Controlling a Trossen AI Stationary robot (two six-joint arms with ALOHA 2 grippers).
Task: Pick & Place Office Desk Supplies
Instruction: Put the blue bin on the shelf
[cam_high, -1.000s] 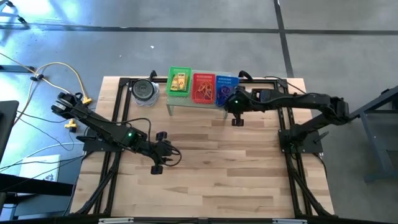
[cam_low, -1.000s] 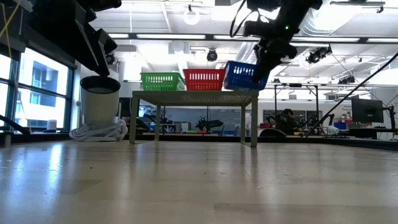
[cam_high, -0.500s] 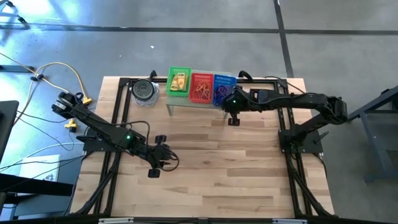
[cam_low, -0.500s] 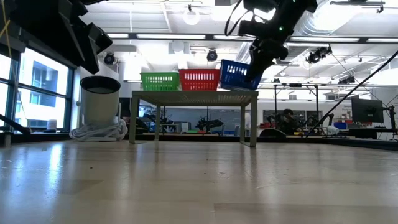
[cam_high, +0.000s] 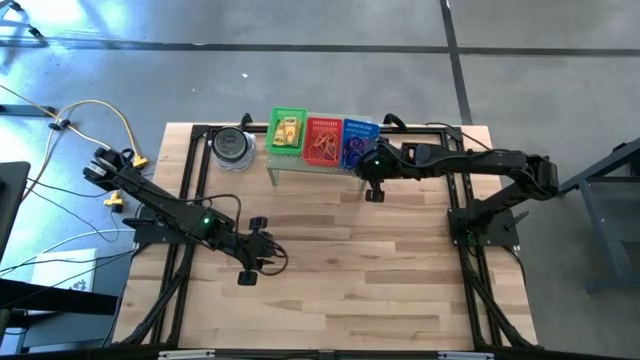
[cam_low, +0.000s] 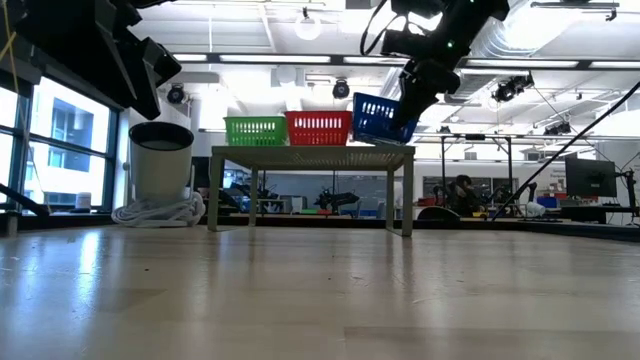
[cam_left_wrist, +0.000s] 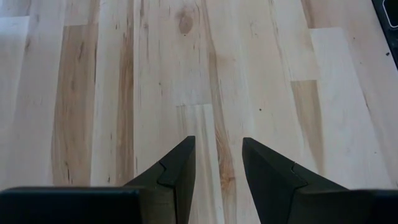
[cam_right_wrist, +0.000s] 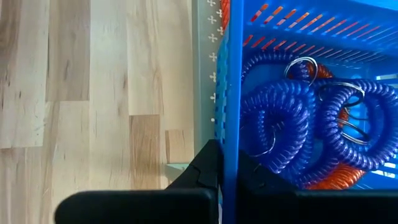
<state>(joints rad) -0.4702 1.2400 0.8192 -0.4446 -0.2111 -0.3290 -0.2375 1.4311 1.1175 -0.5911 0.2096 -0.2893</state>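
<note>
Three baskets: green (cam_high: 289, 131), red (cam_high: 324, 141) and blue (cam_high: 358, 143) stood in a row on the pale-green shelf (cam_low: 312, 153) at the far side of the surface (cam_high: 330, 260).
Blue basket: tilted, one end lifted off the shelf, blue coiled loops (cam_right_wrist: 298, 124) inside with an orange one beneath.
Right gripper (cam_high: 373, 168): at the blue basket's near wall, fingers clamped on that wall (cam_right_wrist: 229, 93).
Left gripper (cam_high: 262, 250): over bare wood at near left, well apart from the shelf; fingers (cam_left_wrist: 177, 171) partly apart, holding nothing.
Green basket: yellow packets (cam_high: 290, 130) inside.
Red basket: orange loops (cam_high: 323, 147) inside.
Far left: round dark container (cam_high: 233, 146) beside the shelf.
</note>
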